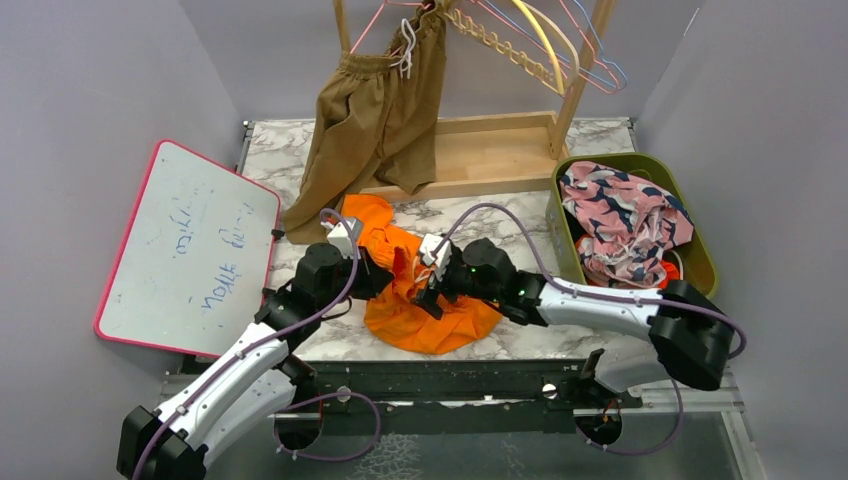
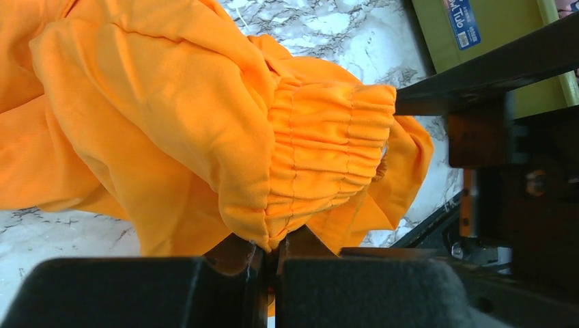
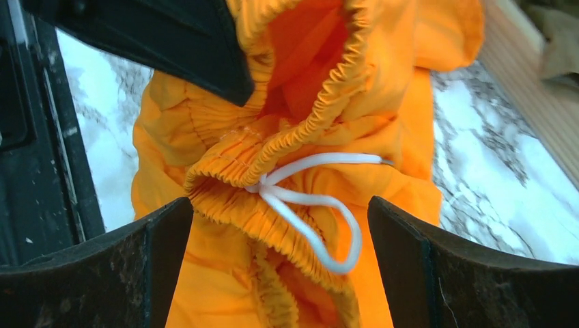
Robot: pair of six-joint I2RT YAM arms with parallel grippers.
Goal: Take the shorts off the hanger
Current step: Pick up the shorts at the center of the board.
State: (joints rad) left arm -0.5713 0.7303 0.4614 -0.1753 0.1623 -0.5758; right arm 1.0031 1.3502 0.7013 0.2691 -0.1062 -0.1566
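Note:
Bright orange shorts [image 1: 432, 318] lie crumpled on the marble table between my two arms. My left gripper [image 1: 388, 274] is shut on their elastic waistband [image 2: 321, 160], which bunches out of the closed jaws of this gripper [image 2: 273, 258]. My right gripper [image 1: 428, 284] is open and hovers over the same waistband; its gripper [image 3: 280, 239] straddles the gathered hem and the white drawstring loop [image 3: 321, 212] without touching them. Tan-brown shorts [image 1: 375, 115] hang from a pink-red hanger [image 1: 406, 48] on the wooden rack.
A green tub [image 1: 690, 215] at the right holds pink blotched shorts [image 1: 620, 215]. The rack's wooden base [image 1: 490, 150] stands behind the orange shorts, with bare coloured hangers [image 1: 565, 45] above. A whiteboard [image 1: 190, 250] leans at the left table edge.

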